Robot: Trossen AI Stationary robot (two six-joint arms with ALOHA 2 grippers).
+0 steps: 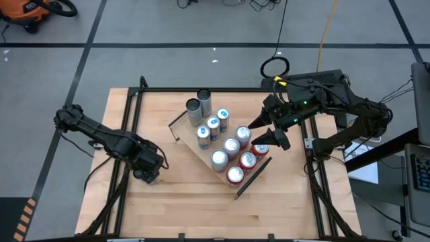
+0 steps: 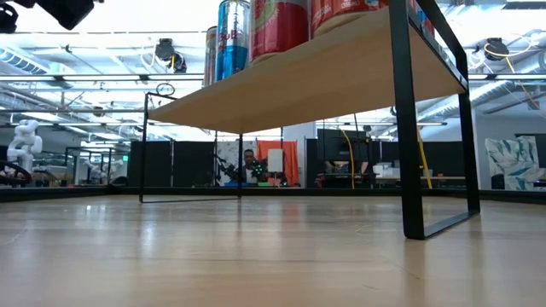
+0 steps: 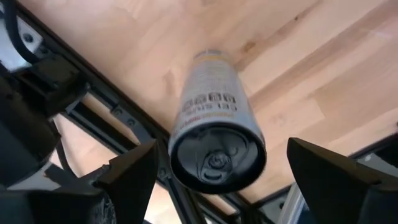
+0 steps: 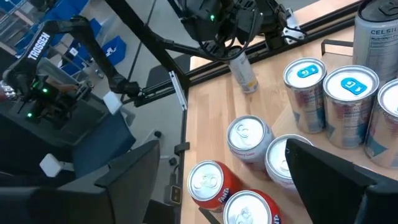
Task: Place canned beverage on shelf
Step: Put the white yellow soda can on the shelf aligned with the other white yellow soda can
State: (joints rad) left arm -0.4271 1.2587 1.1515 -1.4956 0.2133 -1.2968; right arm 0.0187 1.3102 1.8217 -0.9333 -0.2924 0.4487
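Ten or so cans crowd the shelf [image 1: 201,153]; one slim can [image 3: 214,124] remains on the tabletop [image 1: 175,208], between the left pincer's [image 3: 214,180] parted fingers, ungripped. Right pincer [image 1: 265,138] hovers apart over the shelf.

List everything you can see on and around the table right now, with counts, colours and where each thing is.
table: one, light wood with black frame, under everything
shelf: one, light wood with black rails, mid-table, set at an angle
tall cans: two, grey, shelf's far end
blue cans: three, blue and silver, in a row on the shelf
silver cans: three, in a row on the shelf
red cans: three, shelf's right edge, one partly hidden
loose can: one, pale, on the table off the shelf
person: one, far behind the table
left gripper: open, over the loose can
right gripper: open, above the shelf's cans
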